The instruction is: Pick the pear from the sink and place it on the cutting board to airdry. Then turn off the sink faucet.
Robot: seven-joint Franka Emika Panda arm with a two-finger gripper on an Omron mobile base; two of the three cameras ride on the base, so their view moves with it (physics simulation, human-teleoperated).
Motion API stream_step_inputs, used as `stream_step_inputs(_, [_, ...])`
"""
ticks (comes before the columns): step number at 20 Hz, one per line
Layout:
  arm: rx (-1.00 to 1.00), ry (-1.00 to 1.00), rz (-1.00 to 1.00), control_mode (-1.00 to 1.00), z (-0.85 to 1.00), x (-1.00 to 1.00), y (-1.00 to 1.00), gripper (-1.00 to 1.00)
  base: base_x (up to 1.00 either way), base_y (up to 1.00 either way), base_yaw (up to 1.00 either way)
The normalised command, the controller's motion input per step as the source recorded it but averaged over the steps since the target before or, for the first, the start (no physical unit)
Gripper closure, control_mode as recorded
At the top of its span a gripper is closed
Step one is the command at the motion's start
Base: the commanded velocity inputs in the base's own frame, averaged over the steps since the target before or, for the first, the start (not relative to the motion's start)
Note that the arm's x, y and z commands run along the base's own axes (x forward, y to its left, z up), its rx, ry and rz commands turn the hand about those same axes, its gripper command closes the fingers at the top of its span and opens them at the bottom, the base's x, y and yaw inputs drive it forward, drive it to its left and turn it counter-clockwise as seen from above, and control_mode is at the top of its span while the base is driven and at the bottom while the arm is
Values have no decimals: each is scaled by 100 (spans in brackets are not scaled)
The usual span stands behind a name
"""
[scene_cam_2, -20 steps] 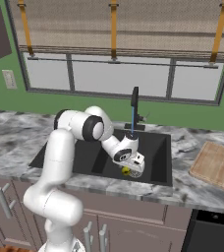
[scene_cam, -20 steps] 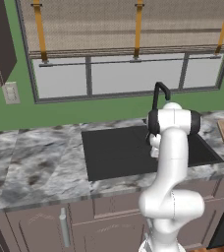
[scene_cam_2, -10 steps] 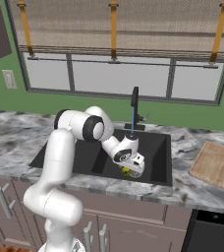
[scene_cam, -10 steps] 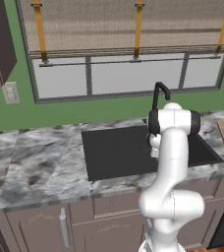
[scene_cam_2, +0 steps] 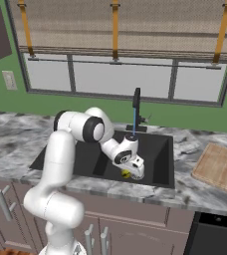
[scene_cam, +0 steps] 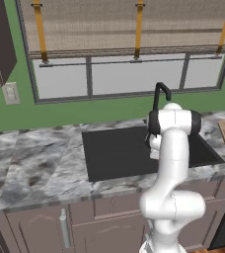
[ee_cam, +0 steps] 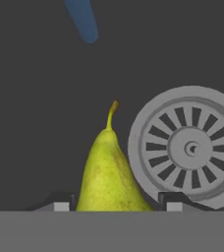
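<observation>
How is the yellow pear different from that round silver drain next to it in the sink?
The pear is yellow-green and smooth, while the drain is silver-grey with dark slots like wheel spokes. The pear narrows to a thin brown stem, but the drain is a flat circle. In the hand view the pear lies between the fingertips of the gripper; the drain is off to one side. Both sit on the dark floor of the sink.

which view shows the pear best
The hand view: the pear lies large and close on the sink floor beside the drain, between the fingers. The right base view gives a small yellow speck under the gripper.
</observation>
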Motion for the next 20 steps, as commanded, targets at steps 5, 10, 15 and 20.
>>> stream_step_inputs(5, [1,0,-1,-100,0,-8,2,100,0,0,0])
stream_step_inputs(10, [0,0,0,-100,17,0,0,100,0,0,0])
stream_step_inputs(15, [0,-1,2,-100,37,0,0,100,0,0,0])
stream_step_inputs(20, [0,-1,2,-100,40,0,0,100,0,0,0])
